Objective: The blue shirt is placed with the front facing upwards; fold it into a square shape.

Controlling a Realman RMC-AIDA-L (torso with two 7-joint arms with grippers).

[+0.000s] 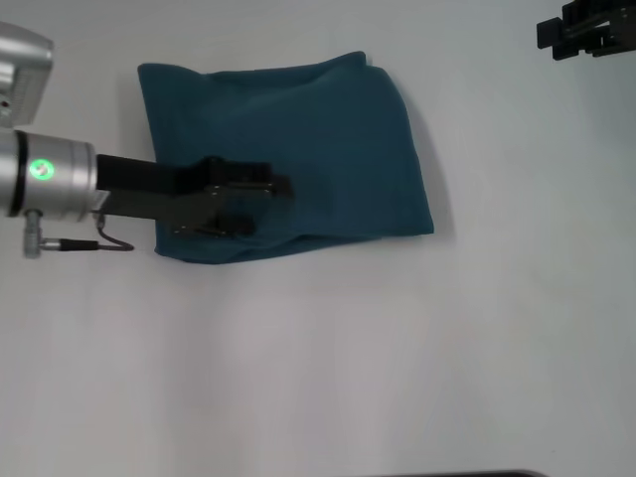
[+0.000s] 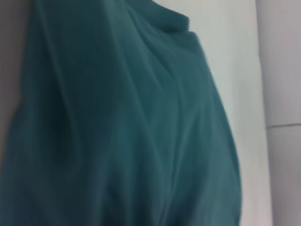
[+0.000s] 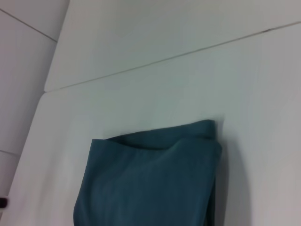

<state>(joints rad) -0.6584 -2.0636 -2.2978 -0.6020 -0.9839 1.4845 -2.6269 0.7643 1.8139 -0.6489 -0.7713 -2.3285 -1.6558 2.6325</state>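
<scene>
The blue shirt [image 1: 328, 129] lies folded into a rough rectangle on the white table, its lettering hidden. My left gripper [image 1: 270, 207] reaches in from the left and hovers low over the shirt's near left part, open, its two black fingers [image 1: 280, 186] spread over the cloth with nothing visibly pinched. The left wrist view is filled by the shirt [image 2: 122, 132] at close range, creased. The right wrist view looks down from afar on a folded corner of the shirt [image 3: 150, 183]. My right gripper [image 1: 586, 35] sits parked at the far right, away from the shirt.
The white table [image 1: 328, 378] stretches out on all sides of the shirt. A seam line in the table surface [image 3: 188, 54] runs beyond the shirt's far edge. A thin cable [image 1: 114, 241] hangs under the left wrist.
</scene>
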